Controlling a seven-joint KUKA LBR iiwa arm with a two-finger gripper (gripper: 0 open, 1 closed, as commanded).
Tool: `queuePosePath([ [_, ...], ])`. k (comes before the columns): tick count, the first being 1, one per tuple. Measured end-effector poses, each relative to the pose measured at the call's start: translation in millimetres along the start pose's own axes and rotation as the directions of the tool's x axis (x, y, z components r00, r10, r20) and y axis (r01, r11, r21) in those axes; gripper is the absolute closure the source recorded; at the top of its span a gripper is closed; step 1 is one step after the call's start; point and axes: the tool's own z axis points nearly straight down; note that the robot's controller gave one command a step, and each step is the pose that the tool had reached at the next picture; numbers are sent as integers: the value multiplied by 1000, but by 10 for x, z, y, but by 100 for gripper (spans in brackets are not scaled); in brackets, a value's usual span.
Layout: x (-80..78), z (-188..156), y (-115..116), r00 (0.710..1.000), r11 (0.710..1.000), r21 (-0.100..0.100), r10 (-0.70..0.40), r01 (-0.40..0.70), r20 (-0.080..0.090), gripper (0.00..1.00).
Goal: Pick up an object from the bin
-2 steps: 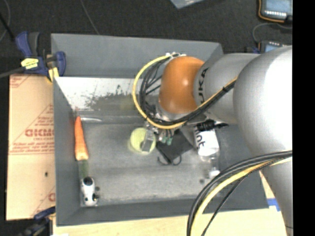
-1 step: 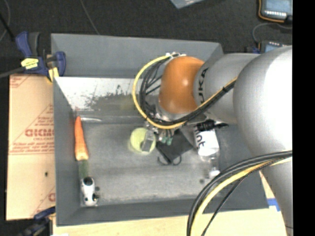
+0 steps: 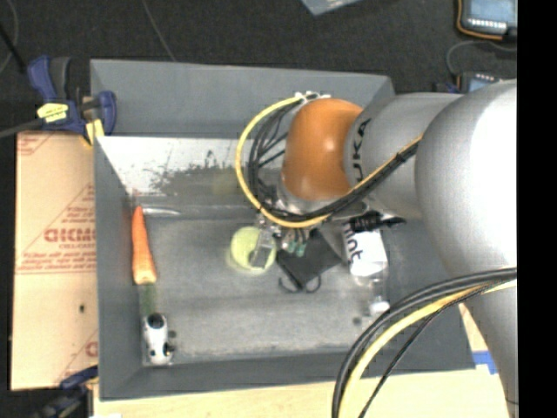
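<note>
My gripper [image 3: 271,240] hangs under the arm's orange cover in the middle of the bin. It is right against the right side of a yellow-green ball [image 3: 244,251] and partly overlaps it. A flat black thing [image 3: 305,268] lies just to the right of the ball, below the gripper. Whether the gripper touches either one is hidden by the wrist. A clear plastic bottle with a white label [image 3: 367,255] lies further right.
An orange carrot-shaped toy with a green stem [image 3: 142,244] lies along the bin's left wall. A small white and black thing [image 3: 157,338] sits in the front left corner. The arm and its cables cover the bin's right side.
</note>
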Motion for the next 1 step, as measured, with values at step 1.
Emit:
queuePosePath([
  [1, 14, -181, -14, 1000, 1000, 3, 1, -1, -4, 100],
])
